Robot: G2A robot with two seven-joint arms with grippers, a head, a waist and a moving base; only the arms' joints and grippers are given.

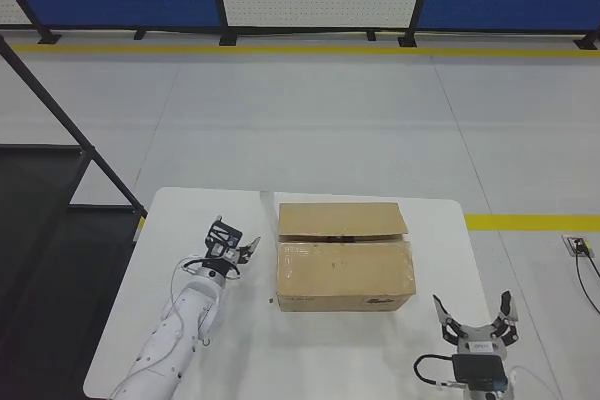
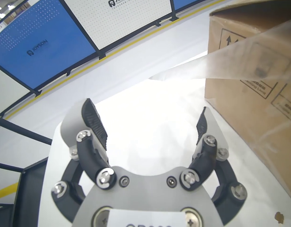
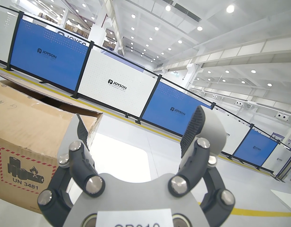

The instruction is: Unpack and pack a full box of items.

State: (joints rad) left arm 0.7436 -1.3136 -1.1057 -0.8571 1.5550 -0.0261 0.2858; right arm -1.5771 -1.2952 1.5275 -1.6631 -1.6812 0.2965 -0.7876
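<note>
Box in the middle, both pincers wide open and holding nothing

Top view: the box [image 1: 345, 258] sits mid-frame on the white table [image 1: 310, 350], with its top flaps mostly down and a thin dark gap between them. The left gripper [image 1: 235, 238] is just left of the box, not touching it, fingers spread wide. The right gripper [image 1: 473, 305] is down at the lower right of the frame, past the box's near right corner and clear of it, also spread wide. In the left wrist view there's a strip of clear tape [image 2: 230, 69] hanging loose off the box, in the right half of the frame. The right wrist view has the box at the left edge, beside that gripper.
</note>
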